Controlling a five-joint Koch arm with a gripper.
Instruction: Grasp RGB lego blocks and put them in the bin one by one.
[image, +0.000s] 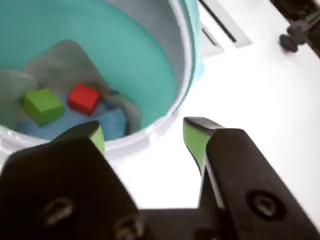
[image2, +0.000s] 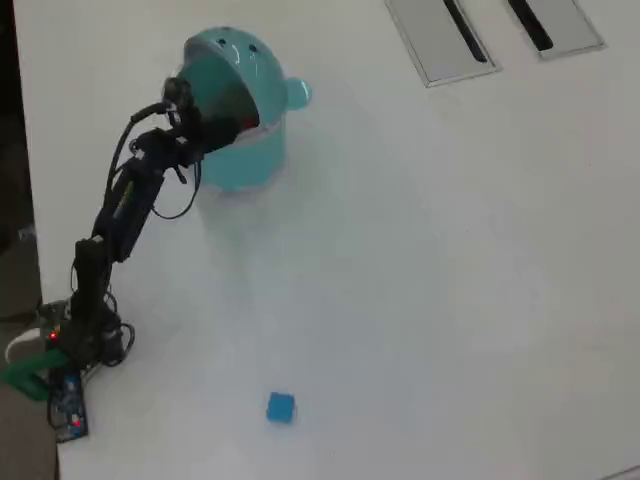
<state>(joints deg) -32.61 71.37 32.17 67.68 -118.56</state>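
Your gripper hangs at the bin rim w/ jaws spread, nothing between them. Inside the bin, wrist view: red block and yellow-green block lie just beside each other on the bottom. Overhead view: blue block sits alone on the bench, well apart from the bin.

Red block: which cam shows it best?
Wrist view. The red block lies in plain sight inside the bin, beside the green block. The overhead view shows only a sliver of it: the arm and the bin's hood cover the opening.
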